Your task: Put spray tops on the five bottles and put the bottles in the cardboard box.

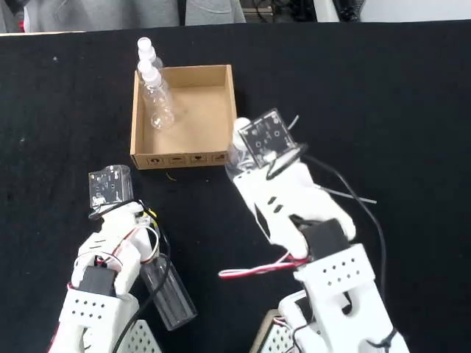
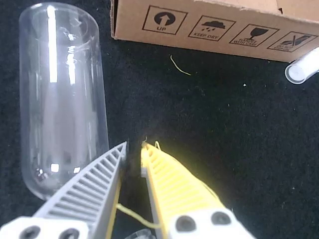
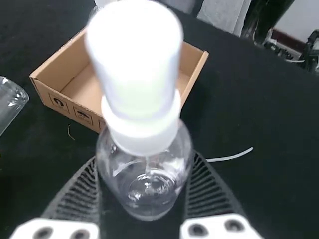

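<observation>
1. A matte black table [image 1: 412, 88] carries an open, shallow cardboard box [image 1: 180, 157]. The box is square with brown walls and sits toward the far edge, left of the middle.
2. A clear plastic leaning bottle [image 1: 159, 104] with a white top rests inside the box, at its far left corner. A second white top [image 1: 145, 45] shows just behind it. Whether that one is inside the box cannot be told.
3. The right arm [image 1: 294, 198], of white plastic, comes in from the near edge. The right jaws grip a held bottle [image 3: 144, 186], round and transparent, with a white spray top [image 3: 137, 84] under a cloudy cover. It is just beside the box's near right corner.
4. The left arm [image 1: 110, 250] is by the near left corner. The left jaws, one ribbed grey and one ribbed yellow, are almost closed, with only a thin slit and a yellow thread between them.
5. A clear cylinder [image 2: 60, 99], smooth and round-ended, lies on the table just beside the left jaws.
</observation>
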You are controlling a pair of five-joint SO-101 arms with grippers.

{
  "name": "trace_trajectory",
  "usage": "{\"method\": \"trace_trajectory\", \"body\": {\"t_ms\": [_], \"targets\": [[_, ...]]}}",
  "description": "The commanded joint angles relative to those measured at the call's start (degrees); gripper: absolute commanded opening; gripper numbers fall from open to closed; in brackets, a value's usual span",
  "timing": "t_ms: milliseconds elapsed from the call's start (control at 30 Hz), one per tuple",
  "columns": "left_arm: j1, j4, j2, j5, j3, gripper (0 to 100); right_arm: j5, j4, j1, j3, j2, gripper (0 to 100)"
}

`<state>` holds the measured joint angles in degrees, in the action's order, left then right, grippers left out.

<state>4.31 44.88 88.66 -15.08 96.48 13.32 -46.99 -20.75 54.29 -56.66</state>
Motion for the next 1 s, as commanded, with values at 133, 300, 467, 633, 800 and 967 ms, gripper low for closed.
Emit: {"method": "trace_trajectory", "body": {"t_ms": [133, 300, 467, 633, 800, 967], "targets": [[-0.4, 0.3, 0.3, 0.1, 1.5, 4, -0.2, 0.4, 1.3, -8.0, 5.0, 1.3], [-0.4, 0.3, 0.3, 0.1, 1.5, 4, -0.2, 0.4, 1.2, -11.2, 7.9, 1.3], [-0.4, 0.3, 0.3, 0.1, 1.5, 4, -0.3, 0.4, 1.1, -14.1, 11.7, 1.2], [-0.4, 0.3, 0.3, 0.1, 1.5, 4, -4.1, 3.7, 1.1, -15.8, 14.9, 1.2], [-0.4, 0.3, 0.3, 0.1, 1.5, 4, -5.6, 8.4, 0.5, -15.8, 18.5, 1.2], [-0.4, 0.3, 0.3, 0.1, 1.5, 4, -6.3, 14.6, 0.5, -15.9, 22.9, 1.2]]}}
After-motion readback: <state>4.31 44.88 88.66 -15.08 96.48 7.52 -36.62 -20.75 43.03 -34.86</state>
